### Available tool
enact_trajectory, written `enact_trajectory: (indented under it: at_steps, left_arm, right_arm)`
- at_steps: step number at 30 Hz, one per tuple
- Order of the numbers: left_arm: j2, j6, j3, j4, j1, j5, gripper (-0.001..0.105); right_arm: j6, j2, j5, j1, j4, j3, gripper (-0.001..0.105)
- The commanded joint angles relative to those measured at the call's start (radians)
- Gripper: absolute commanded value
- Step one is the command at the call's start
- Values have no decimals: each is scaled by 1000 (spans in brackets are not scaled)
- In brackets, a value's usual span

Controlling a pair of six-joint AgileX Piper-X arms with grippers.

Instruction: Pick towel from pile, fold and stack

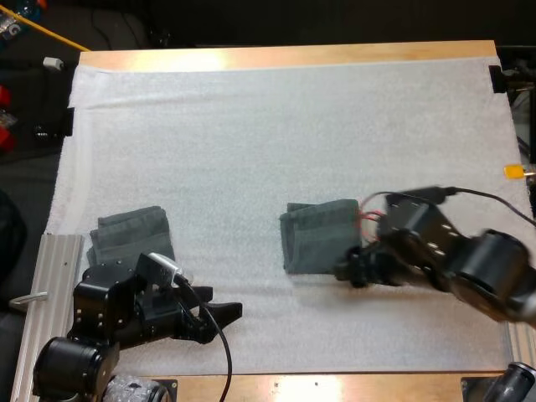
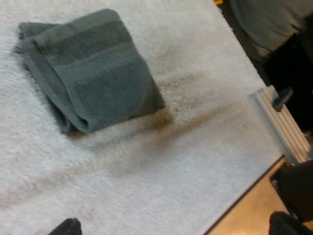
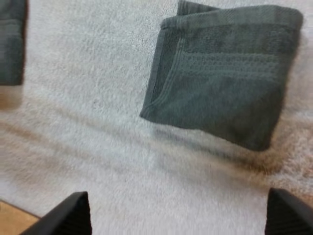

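Observation:
A folded grey-green towel (image 1: 322,234) lies on the white mat, right of centre. My right gripper (image 1: 347,272) hovers at its near right corner, clear of the cloth. In the right wrist view its fingers (image 3: 68,215) stand wide apart, gripper (image 3: 178,220) open and empty, with the towel (image 3: 225,73) just beyond them. A second folded towel (image 1: 132,234) rests at the near left, partly hidden by my left arm. My left gripper (image 1: 222,314) points right over bare mat, open. In the left wrist view the centre towel (image 2: 93,68) lies well ahead of that gripper (image 2: 176,230).
Metal rails run along the table's near left (image 1: 59,285) and near right (image 2: 283,122) sides. The wooden front edge (image 1: 335,387) lies close behind both grippers. Bare mat (image 1: 276,134) stretches across the far half.

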Motion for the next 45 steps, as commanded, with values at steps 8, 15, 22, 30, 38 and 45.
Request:
enact_trajectory:
  at_steps: [8, 15, 22, 30, 38, 45]
  left_arm:
    - [-4, 3, -7, -15, -4, -34, 72]
    - [30, -15, -7, -86, -4, -64, 72]
    - [217, -59, -7, -249, -4, -33, 72]
    - [502, -61, -7, -435, -4, -7, 72]
    - [770, -116, -7, -626, -4, 7, 72]
    - [974, -239, -9, -775, -4, 49, 72]
  right_arm:
    - [68, -177, 7, -3, 62, -9, 70]
    - [76, -283, 7, -3, 57, -4, 70]
    - [76, -288, 7, -3, 48, -5, 70]
    - [76, -275, 30, -3, 18, -5, 70]
    - [76, -275, 30, -3, 15, -5, 70]
    - [76, -275, 60, -3, 15, -5, 70]
